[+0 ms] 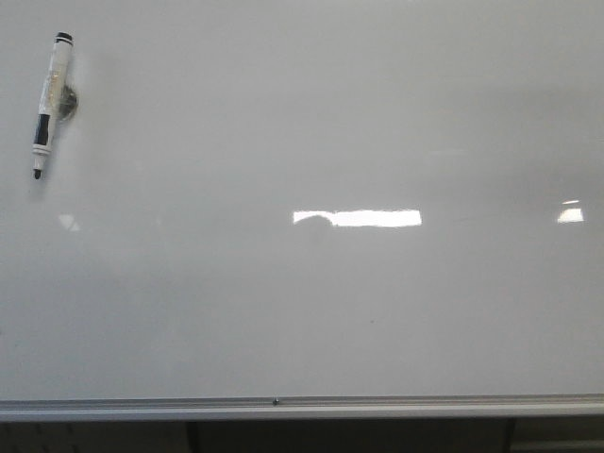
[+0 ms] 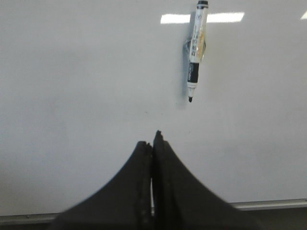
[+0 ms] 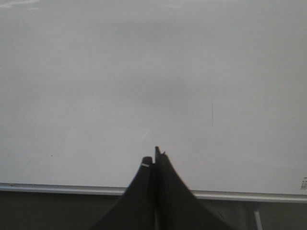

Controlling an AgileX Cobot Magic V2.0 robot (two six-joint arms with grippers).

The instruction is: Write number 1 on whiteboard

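— Status on the surface?
— I've got the whiteboard (image 1: 311, 311) filling the front cam, glossy w/ glare patches, silver frame at its bottom edge. Marker pen (image 1: 51, 102) sits upper left, tip down.
— Tools?
— Left tool (image 2: 153, 143) pressed together, holding nothing; right tool (image 3: 154, 160) same.
— The number 1?
— Thin faint stroke (image 3: 212, 113), right wrist cam only

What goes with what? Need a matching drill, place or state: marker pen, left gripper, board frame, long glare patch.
1 marker pen
2 left gripper
3 silver frame
4 long glare patch

A shut, holding nothing
B along the bottom edge of the whiteboard
C upper left of the board, front view
D mid-board, bright white

Pairs: 1-C; 2-A; 3-B; 4-D
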